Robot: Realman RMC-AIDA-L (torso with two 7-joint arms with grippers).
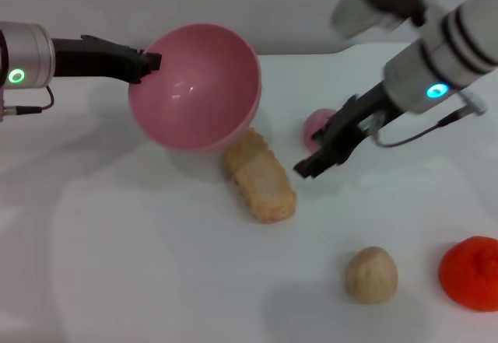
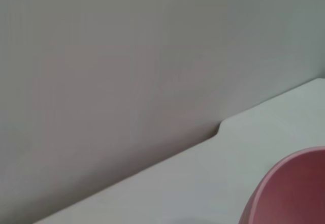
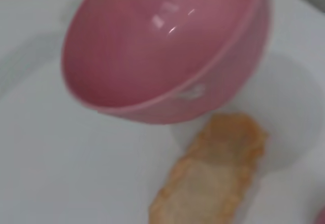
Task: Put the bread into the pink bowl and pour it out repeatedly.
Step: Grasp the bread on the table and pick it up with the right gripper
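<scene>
— While our left gripper (image 1: 152, 61) pinches the tilted bowl's (image 1: 198, 86) rim, where's the bread (image 1: 261, 176)?
— On the table, just beside our right gripper's (image 1: 311, 164) jaws; whether they're spread, we cannot tell. It looks light, stiff; we'd grip across its middle.

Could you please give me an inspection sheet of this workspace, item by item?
Surface: white table, no spills seen.
Job's things: pink bowl tipped up and empty, held at its rim; bread lying on the table just below the bowl, pale underside up.
Clutter: small pink dome, beige lump, red-orange blob.
Grippers: left gripper shut on the pink bowl's rim; right gripper hovers beside the bread, holding nothing.
Cables: thin wire looping under the right wrist; another at the left wrist.
Surroundings: plain grey wall behind the table.
</scene>
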